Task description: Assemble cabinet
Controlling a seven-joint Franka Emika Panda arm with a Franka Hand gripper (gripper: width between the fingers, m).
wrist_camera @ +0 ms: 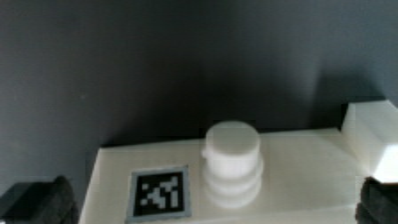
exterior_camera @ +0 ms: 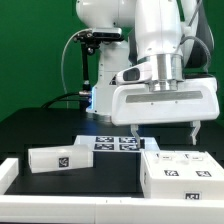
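Observation:
The white cabinet body (exterior_camera: 180, 172) lies on the black table at the exterior view's right, with tags on its top face. In the wrist view its top face (wrist_camera: 311, 165) carries a tag (wrist_camera: 160, 192) and a small white knob (wrist_camera: 231, 155) standing upright. My gripper (exterior_camera: 167, 130) hangs just above the cabinet body, open and empty. In the wrist view the gripper (wrist_camera: 205, 202) has its dark fingertips (wrist_camera: 32, 200) wide apart on either side of the tag and knob. A smaller white cabinet part (exterior_camera: 60, 157) with a tag lies at the exterior view's left.
The marker board (exterior_camera: 115, 143) lies flat behind the parts, below the robot base. A white raised rim (exterior_camera: 10, 175) runs along the table's front left. Another white edge (wrist_camera: 370, 130) shows beside the knob in the wrist view.

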